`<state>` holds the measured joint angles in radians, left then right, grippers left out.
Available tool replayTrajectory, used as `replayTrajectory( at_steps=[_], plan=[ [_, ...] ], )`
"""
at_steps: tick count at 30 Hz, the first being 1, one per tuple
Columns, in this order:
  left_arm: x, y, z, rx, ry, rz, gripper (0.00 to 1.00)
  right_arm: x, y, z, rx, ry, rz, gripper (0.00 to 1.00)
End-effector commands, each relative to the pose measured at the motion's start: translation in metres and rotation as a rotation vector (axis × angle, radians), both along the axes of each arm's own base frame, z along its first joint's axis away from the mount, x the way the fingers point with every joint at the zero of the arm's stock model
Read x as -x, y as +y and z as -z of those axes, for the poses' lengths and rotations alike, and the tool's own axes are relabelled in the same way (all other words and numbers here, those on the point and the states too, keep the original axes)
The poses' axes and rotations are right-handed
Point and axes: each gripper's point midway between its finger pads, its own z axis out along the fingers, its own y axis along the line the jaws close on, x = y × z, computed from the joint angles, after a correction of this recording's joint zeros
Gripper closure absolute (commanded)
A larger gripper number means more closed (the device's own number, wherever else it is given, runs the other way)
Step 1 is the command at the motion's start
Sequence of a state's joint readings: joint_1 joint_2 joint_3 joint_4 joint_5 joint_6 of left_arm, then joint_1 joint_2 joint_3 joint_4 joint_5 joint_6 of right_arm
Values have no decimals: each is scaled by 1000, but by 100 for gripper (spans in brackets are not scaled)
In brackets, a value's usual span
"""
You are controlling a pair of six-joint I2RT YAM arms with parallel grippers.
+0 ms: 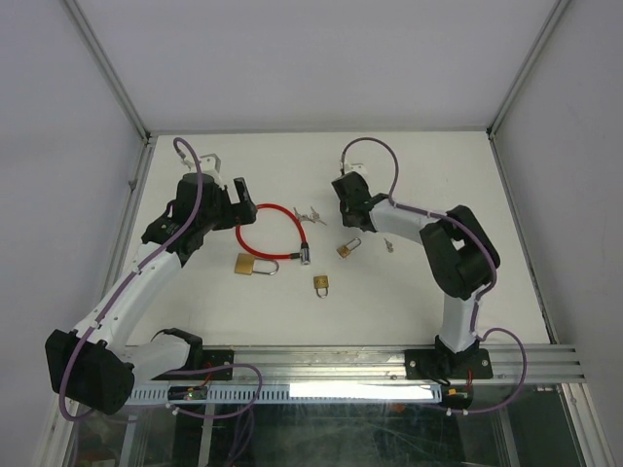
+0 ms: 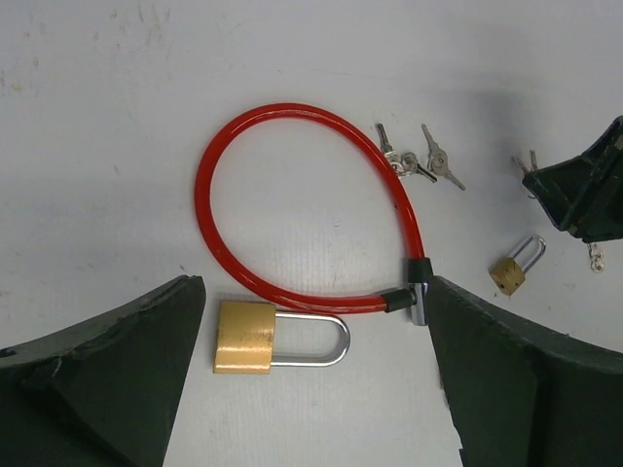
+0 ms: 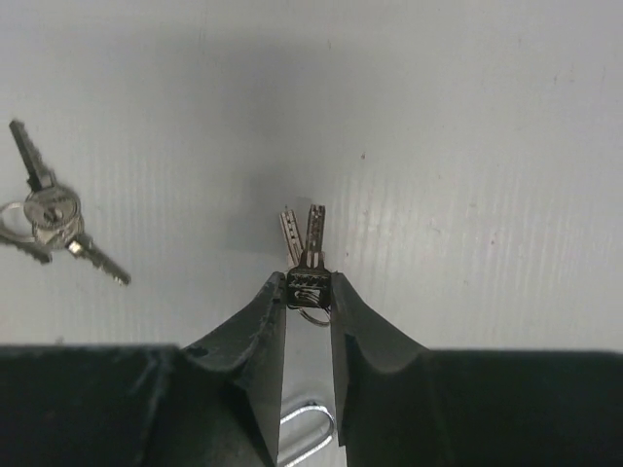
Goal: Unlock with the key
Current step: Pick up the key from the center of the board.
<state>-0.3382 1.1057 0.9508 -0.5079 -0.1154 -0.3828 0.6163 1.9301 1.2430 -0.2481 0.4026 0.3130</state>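
My right gripper (image 3: 310, 284) is shut on the head of a small key (image 3: 313, 233). A second key on the same ring hangs beside it, and both blades point away just above the table. In the top view this gripper (image 1: 348, 206) sits right of the red cable lock (image 1: 275, 233). A small brass padlock (image 1: 348, 249) lies just below it, and its shackle (image 3: 310, 425) shows between the fingers. My left gripper (image 2: 311, 331) is open wide behind a large brass padlock (image 2: 243, 337), touching nothing.
A loose bunch of keys (image 2: 419, 163) lies between the cable loop and the right gripper. Another small padlock (image 1: 321, 285) sits nearer the front edge. One more key (image 1: 388, 244) lies by the right arm. White walls enclose the table.
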Motion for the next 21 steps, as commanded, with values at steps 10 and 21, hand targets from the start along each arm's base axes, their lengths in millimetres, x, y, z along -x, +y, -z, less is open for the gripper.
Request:
replayTrajectory(
  at_steps=[10,21],
  plan=[
    [-1,-17,-18,121,-33,72,1,19,13,-50,-112,-138,-237,95],
    [8,-56,-31,368,-2,161,1,44,31,-93,-222,-302,-381,94]
  ],
)
